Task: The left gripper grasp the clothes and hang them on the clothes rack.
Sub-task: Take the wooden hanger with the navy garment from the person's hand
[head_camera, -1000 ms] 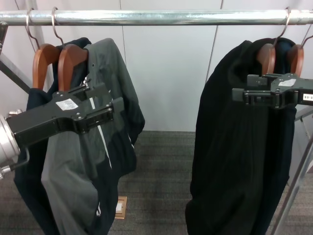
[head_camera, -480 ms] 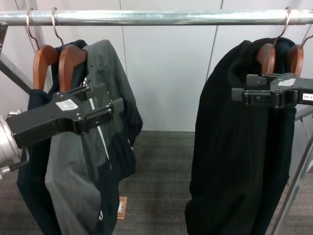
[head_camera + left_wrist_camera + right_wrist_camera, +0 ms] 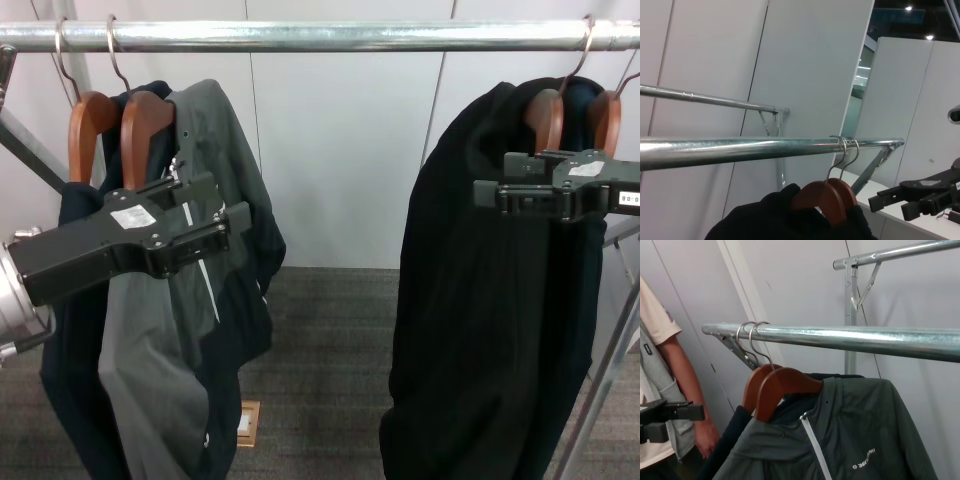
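I see the T-shirt (image 3: 70, 330) hanging from the rack (image 3: 330, 36) at its left end, just behind the jacket (image 3: 200, 300). My left end effector (image 3: 235, 222) sits below the rack against the jacket, jaws fully open, holding nothing. The right end effector (image 3: 480, 195) rests by the coat (image 3: 480, 330); its jaws are open.

Navy clothes (image 3: 70, 330), grey-and-dark jacket (image 3: 180, 330), black coat (image 3: 480, 320), silver clothes rack (image 3: 330, 36)

head: level, near, facing clothes rack (image 3: 330, 36) | wrists: close below, upward | shared: rack
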`<state>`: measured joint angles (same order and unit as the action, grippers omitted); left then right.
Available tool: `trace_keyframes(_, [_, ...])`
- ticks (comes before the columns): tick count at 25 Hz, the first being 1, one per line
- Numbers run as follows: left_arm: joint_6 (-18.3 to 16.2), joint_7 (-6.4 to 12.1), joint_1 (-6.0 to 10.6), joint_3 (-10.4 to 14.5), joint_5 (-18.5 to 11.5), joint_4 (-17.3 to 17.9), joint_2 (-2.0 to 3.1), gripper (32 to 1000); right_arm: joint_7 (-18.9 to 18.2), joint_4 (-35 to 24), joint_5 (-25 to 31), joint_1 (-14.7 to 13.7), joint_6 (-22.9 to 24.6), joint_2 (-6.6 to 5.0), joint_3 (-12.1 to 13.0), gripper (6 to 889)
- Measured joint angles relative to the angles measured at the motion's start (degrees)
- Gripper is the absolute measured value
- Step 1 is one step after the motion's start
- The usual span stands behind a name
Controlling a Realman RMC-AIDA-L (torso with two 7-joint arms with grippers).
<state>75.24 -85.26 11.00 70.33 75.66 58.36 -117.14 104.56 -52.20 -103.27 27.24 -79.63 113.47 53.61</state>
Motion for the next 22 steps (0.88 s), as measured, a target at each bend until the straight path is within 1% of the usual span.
trace_keyframes(7, [0.0, 0.10, 0.05, 0.4, 0.4, 0.1, -0.02, 726, 0.0, 0.0, 0.0, 0.0, 0.0, 0.00, 0.0, 823])
trace_keyframes(14, [0.3, 0.06, 0.02, 0.2, 0.4, 0.2, -0.02, 726, 0.0, 0.0, 0.0, 0.0, 0.0, 0.00, 0.0, 823])
trace_keyframes(17, [0.8, 0.56, -0.13, 0.1, 0.4, 0.2, -0.02, 728, 0.0, 0.0, 0.0, 0.0, 0.0, 0.00, 0.0, 823])
trace_keyframes(19, [0.9, 1.25, -0.32, 0.2, 0.5, 0.2, 0.01, 728, -0.1, 0.0, 0.0, 0.0, 0.0, 0.00, 0.0, 822])
trace_keyframes(20, [1.2, 2.23, -0.47, 0.3, 1.0, 0.1, 0.05, 727, -0.1, 0.0, 0.0, 0.0, 0.0, 0.00, 0.0, 822])
trace_keyframes(21, [1.4, 2.78, -0.56, 0.3, 1.4, 0.1, 0.06, 727, -0.2, 0.0, 0.0, 0.0, 0.0, 0.00, 0.0, 822])
trace_keyframes(22, [1.4, 2.78, -0.56, 0.3, 1.4, 0.1, 0.06, 727, -0.2, 0.0, 0.0, 0.0, 0.0, 0.00, 0.0, 822])
